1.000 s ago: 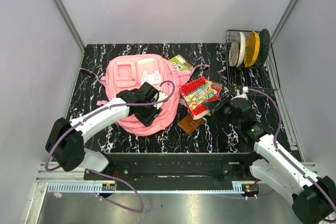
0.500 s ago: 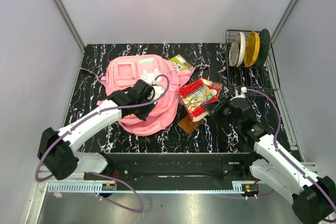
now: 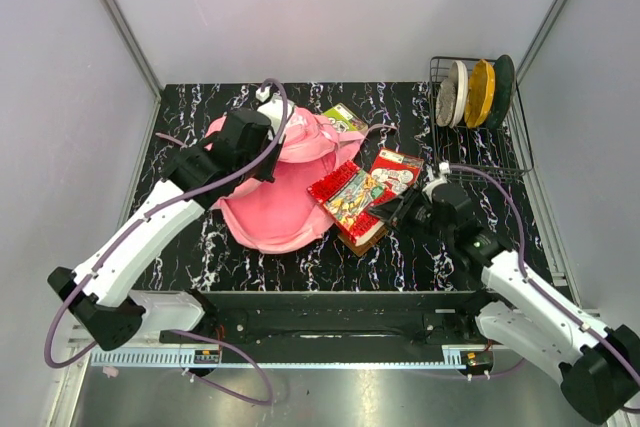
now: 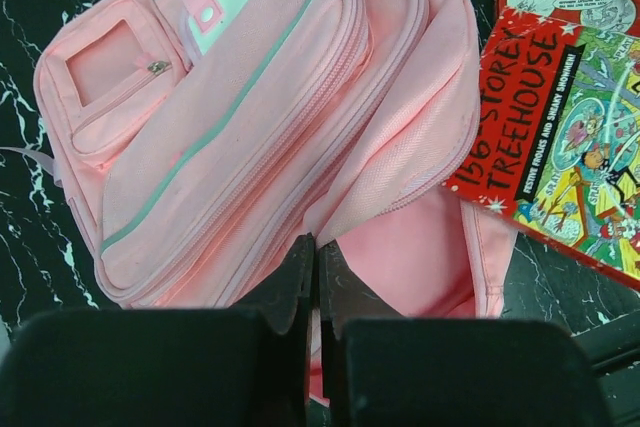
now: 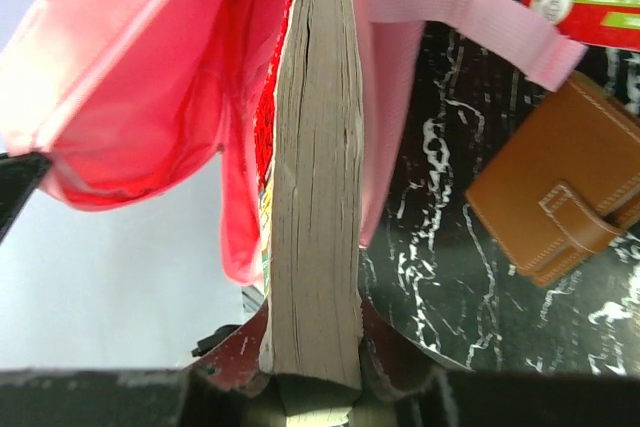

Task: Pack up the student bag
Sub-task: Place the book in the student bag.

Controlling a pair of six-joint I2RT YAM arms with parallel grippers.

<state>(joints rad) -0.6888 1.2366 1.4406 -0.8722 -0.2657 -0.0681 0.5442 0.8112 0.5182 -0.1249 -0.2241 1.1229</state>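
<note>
Student bag: one, pink with mint trim, the student bag (image 3: 275,207) lies left of centre on the table, front pockets turned up and away, its main opening gaping toward the near-right.
Left gripper: one, the left gripper (image 4: 312,265) is over the bag's far part; its fingers are pressed together on a fold of pink fabric at the edge of the opening and hold that flap raised.
Right gripper: one, the right gripper (image 5: 312,339) is right of the bag; its fingers clamp the held book from both covers, page edges facing the wrist camera.
Books: two with red covers. The held book (image 3: 345,195) is tilted, its far end at the mouth of the bag. The second book (image 3: 397,169) lies flat just beyond it, touching or overlapping it.
Green-covered item: one, the green-covered item (image 3: 345,119) lies flat at the bag's far-right corner; what it is cannot be told.
Wallet: one, the brown wallet (image 5: 555,212) with a strap closure lies on the table beneath the near end of the held book.
Plates: three, upright side by side: a white plate (image 3: 455,93), a yellow plate (image 3: 481,93), a dark green plate (image 3: 503,89).
Rack: one, the wire rack (image 3: 485,152) stands at the far-right corner with the plates at its far end.
Surface: the table (image 3: 300,269) is black with white marble veining.
Room: pale grey walls (image 3: 330,7) on three sides, metal posts in the corners, a metal rail along the near edge.
</note>
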